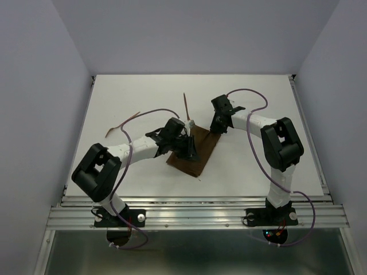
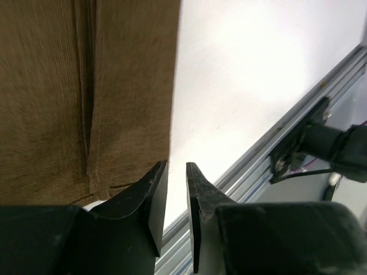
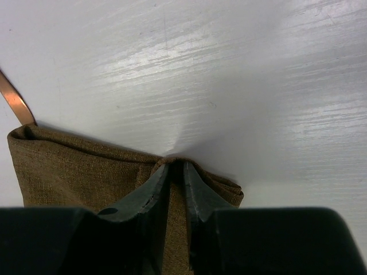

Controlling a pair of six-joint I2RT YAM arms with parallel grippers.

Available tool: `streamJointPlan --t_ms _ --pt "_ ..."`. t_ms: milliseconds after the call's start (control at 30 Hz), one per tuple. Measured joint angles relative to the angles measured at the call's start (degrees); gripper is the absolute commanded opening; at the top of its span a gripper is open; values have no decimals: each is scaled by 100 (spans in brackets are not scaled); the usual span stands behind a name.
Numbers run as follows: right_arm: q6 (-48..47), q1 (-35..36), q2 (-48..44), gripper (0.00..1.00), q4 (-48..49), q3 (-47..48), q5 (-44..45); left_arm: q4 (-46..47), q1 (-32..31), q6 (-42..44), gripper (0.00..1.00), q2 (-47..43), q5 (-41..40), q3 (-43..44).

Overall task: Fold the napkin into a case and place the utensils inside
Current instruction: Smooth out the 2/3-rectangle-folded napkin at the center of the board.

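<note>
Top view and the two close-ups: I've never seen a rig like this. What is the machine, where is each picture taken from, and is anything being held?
The machine is two robot arms bolted at the near edge of a white table. The wide picture looks down from above and behind them. Each close-up comes from a camera on one wrist and shows that arm's own two fingers. On the table lie a folded brown napkin, one thin reddish utensil at the left and a second utensil just beyond the napkin. The right gripper pinches a fold at the napkin's edge. The left gripper sits at another edge, fingers slightly apart, holding nothing.
</note>
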Motion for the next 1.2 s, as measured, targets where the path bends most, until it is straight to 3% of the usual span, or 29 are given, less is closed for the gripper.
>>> streamJointPlan --t_ms 167,333,533,1200 --pt "-63 4 0 24 7 0 -33 -96 575 275 31 -269 -114 490" --pt "-68 79 -9 27 2 0 -37 -42 1104 339 30 282 -308 509" --pt "-81 210 -31 34 -15 17 -46 -98 1071 308 28 1060 -380 492" --pt "-96 431 -216 38 -186 74 -31 457 986 -39 28 509 -210 -396"
